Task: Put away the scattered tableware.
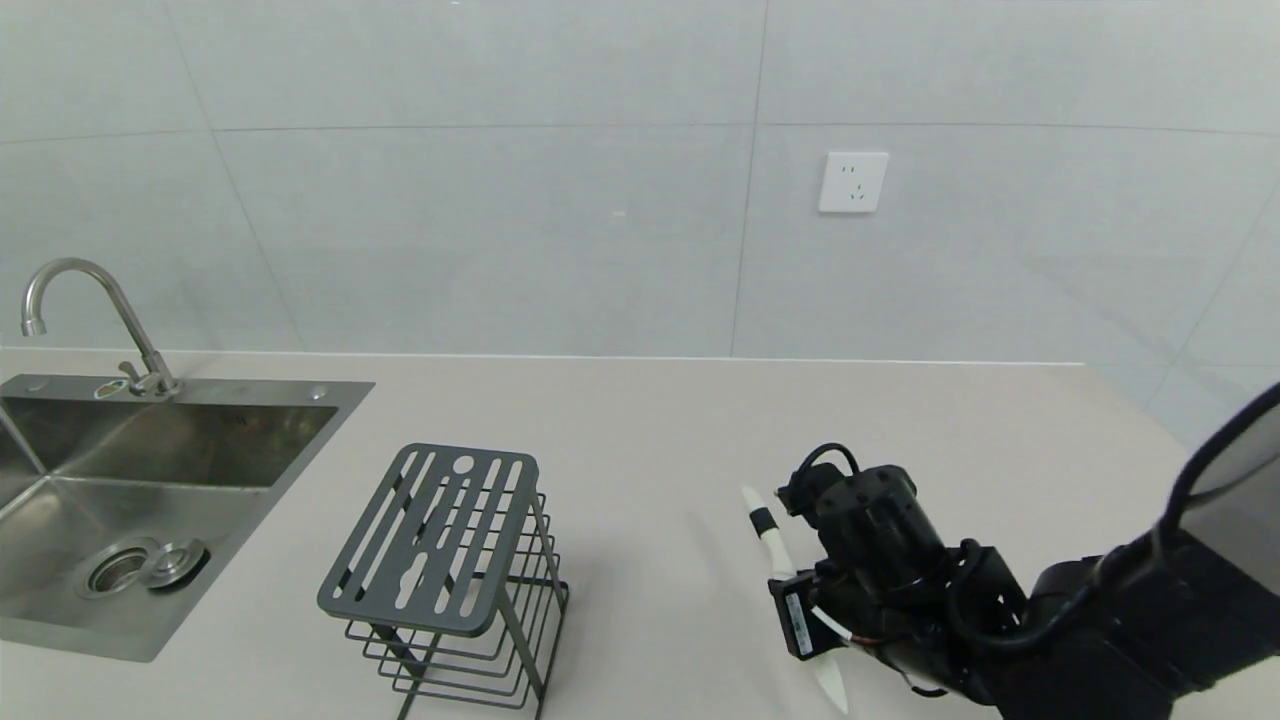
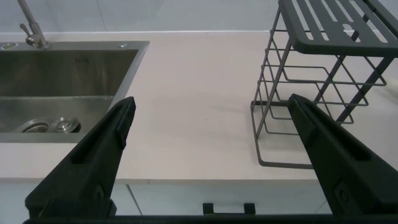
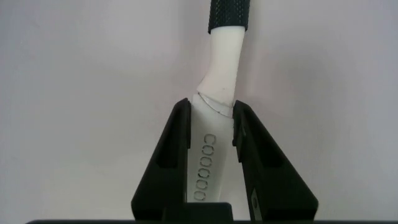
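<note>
I see a white knife (image 1: 776, 548) with a black textured band on its handle and a row of oval holes along the blade. It is held above the counter (image 1: 650, 430), right of the dark wire rack (image 1: 440, 540). My right gripper (image 3: 210, 127) is clamped on it, fingers (image 3: 171, 155) pressing both sides of the blade just below the handle. My left gripper (image 2: 211, 102) hangs spread wide, holding nothing.

Smooth knife (image 3: 216, 112), matt metal rack (image 1: 400, 611)
</note>
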Robot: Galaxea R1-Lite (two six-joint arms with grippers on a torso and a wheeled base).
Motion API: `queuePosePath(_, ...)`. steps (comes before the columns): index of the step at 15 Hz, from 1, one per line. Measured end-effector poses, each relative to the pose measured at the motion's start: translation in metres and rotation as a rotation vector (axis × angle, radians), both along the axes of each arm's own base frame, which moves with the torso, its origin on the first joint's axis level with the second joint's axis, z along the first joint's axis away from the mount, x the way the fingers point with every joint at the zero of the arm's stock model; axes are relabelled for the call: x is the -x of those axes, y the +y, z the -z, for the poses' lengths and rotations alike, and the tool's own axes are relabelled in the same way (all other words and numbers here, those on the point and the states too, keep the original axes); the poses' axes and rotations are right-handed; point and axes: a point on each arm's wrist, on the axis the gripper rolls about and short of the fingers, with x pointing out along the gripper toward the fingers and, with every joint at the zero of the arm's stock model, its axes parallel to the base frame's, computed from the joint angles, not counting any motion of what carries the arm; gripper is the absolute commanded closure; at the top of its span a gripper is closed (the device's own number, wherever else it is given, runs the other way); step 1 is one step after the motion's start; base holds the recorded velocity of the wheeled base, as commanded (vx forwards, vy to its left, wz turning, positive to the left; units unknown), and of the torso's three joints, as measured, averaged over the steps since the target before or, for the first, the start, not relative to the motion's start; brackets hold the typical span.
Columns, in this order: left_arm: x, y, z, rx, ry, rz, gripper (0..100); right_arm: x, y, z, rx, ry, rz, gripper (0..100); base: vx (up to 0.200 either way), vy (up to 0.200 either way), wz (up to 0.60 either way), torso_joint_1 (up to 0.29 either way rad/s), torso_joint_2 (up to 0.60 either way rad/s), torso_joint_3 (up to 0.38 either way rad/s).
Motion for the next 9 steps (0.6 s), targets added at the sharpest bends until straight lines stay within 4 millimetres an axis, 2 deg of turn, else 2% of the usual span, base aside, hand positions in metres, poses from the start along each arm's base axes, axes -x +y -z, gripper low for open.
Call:
queuePosePath(3, 0.000, 0.000, 0.000, -0.002, -0.001, 0.001, 0, 0.004, -0.003, -0.040, -0.134, -0.113, -0.082, 100, 0.000, 0.000, 0.00, 0.000, 0.00, 0.000)
queuePosePath(5, 0.000, 0.000, 0.000, -0.002, -0.001, 0.001, 0, 0.008, -0.012, -0.061, -0.222, -0.234, -0.159, 100, 0.000, 0.000, 0.00, 0.000, 0.00, 0.000)
queuePosePath(7, 0.000, 0.000, 0.000, 0.000, -0.002, 0.002, 0, 0.008, -0.025, -0.073, -0.275, -0.363, -0.219, 100, 0.000, 0.000, 0.00, 0.000, 0.00, 0.000)
queuePosePath(9, 0.000, 0.000, 0.000, 0.004, -0.002, 0.005, 0, 0.009, -0.037, -0.077, -0.306, -0.444, -0.300, 100, 0.000, 0.000, 0.00, 0.000, 0.00, 0.000)
